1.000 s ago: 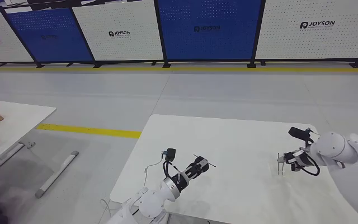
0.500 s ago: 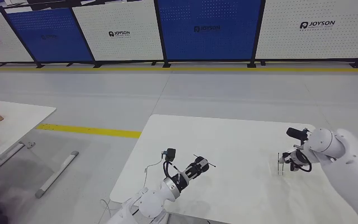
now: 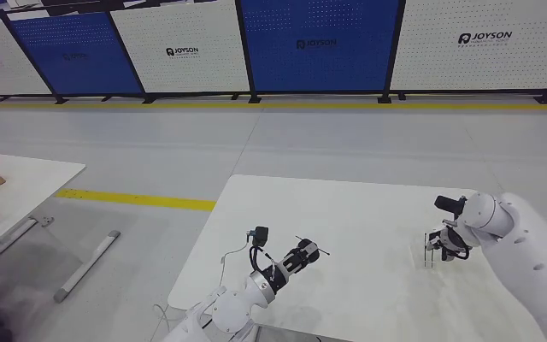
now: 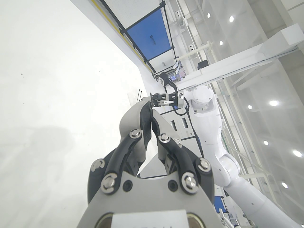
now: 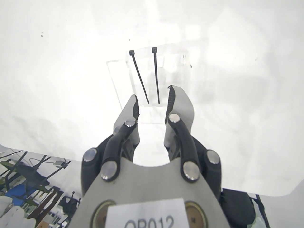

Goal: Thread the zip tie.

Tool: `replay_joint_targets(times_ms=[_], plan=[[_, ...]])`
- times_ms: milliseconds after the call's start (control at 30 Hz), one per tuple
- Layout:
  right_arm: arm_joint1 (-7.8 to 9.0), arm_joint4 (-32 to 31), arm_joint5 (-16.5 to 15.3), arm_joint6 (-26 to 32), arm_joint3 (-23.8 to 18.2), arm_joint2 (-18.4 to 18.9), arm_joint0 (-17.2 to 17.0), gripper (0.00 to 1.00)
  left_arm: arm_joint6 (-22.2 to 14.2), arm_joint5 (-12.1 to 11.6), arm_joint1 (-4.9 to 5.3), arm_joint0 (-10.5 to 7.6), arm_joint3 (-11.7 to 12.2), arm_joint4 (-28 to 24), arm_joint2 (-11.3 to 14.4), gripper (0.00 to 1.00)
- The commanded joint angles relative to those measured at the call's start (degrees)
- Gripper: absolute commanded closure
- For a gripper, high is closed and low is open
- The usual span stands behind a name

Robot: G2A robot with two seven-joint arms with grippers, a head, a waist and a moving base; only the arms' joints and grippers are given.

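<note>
Vs 1 s ago, the table [image 3: 359,205] and left arm [image 3: 248,295] haven't shifted. The right arm [image 3: 491,218] has swung its wrist inward over the table, while the right gripper [image 5: 153,92] stays by the same spot near the table's right edge.

The right wrist view gives detail the top view lacks: a clear stand [image 5: 123,72] w/ 2 zip ties [image 5: 156,77] in it, side by side but apart. Their heads are at the end far from the gripper. Their tail tips sit between the right gripper's fingers, which are parted w/ a moderate gap. In the top view those ties are just 2 thin upright lines.

The top view puts the left gripper [image 3: 312,248] near the table's near-left edge, pinched on a 3rd zip tie [image 3: 322,250] that crosses its tips. In the left wrist view its pads meet at the tips.

Count: 1 table, 2 arms, 1 stand, 3 ties.
</note>
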Motion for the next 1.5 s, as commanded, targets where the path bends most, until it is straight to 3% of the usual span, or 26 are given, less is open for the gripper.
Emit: replay_joint_targets(times_ms=[0,167,533,700,1467], plan=[[-0.40,-0.3,0.0,0.0,0.8,-0.1,0.3,0.73,0.0,0.0,0.00,0.00,0.0,0.0,0.0,1.00],[-1.57,-0.8,0.0,-0.1,3.4,-0.3,1.2,0.77,0.0,0.0,0.00,0.00,0.0,0.0,0.0,1.00],[-3.90,-2.2,0.0,-0.3,8.2,-0.8,2.8,0.76,0.0,0.0,0.00,0.00,0.0,0.0,0.0,1.00],[-5.01,-3.0,0.0,-0.3,10.1,-1.2,3.6,0.82,0.0,0.0,0.00,0.00,0.0,0.0,0.0,1.00],[-9.76,-6.4,0.0,-0.4,18.6,-2.3,6.8,0.80,0.0,0.0,0.00,0.00,0.0,0.0,0.0,1.00]])
